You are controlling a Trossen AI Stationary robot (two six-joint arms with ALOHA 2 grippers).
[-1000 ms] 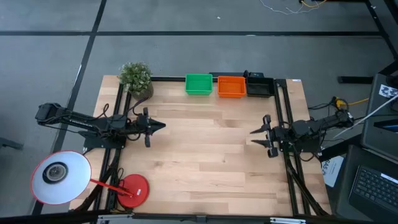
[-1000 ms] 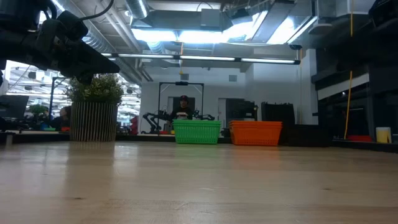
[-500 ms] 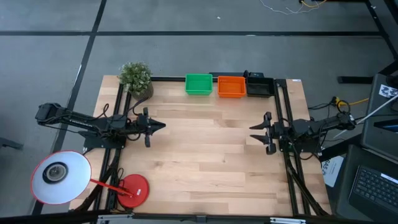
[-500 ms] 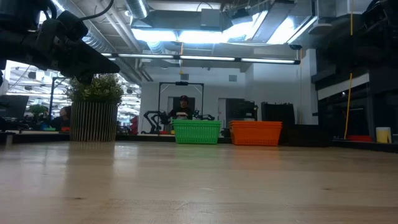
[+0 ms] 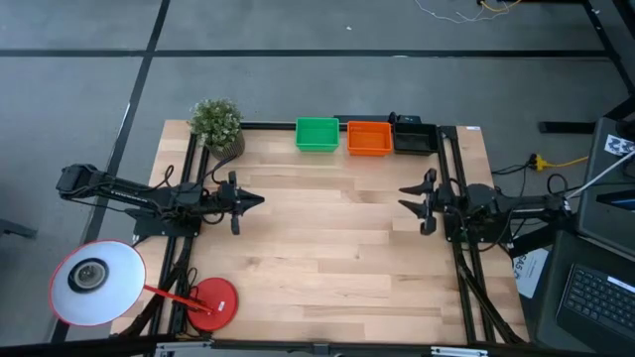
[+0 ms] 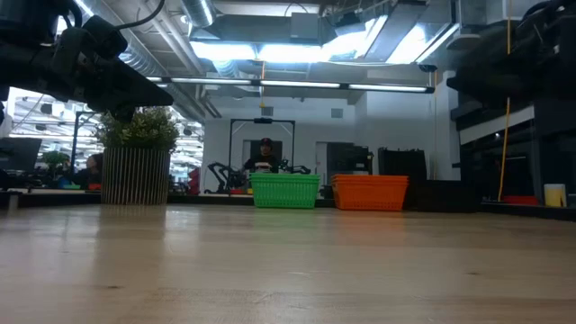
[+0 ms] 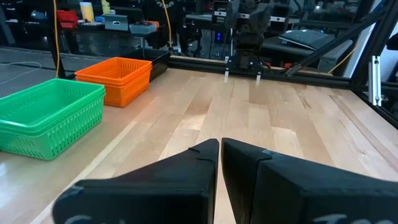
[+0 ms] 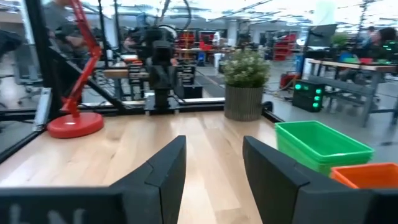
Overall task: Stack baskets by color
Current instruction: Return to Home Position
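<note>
Surface (image 5: 327, 248): wood, carried all task items. Green basket stack (image 5: 317, 134), orange basket stack (image 5: 369, 138), black basket stack (image 5: 415, 139) stood side by side along far edge, sorting apparently complete. Left end effector (image 5: 256, 201): near left edge, fingers pressed almost together, nothing held. Right end effector (image 5: 405, 197): near right edge, fingers partly open, nothing held. Homing judged step in hand: you needed slow, level retreat, both end effectors kept well apart from stacks.

Bright green plastic mesh baskets (image 5: 317, 134), orange baskets (image 5: 369, 138) and black baskets (image 5: 415, 137) stand upright, colour-sorted, side by side along the desk (image 5: 327, 248) edge
</note>
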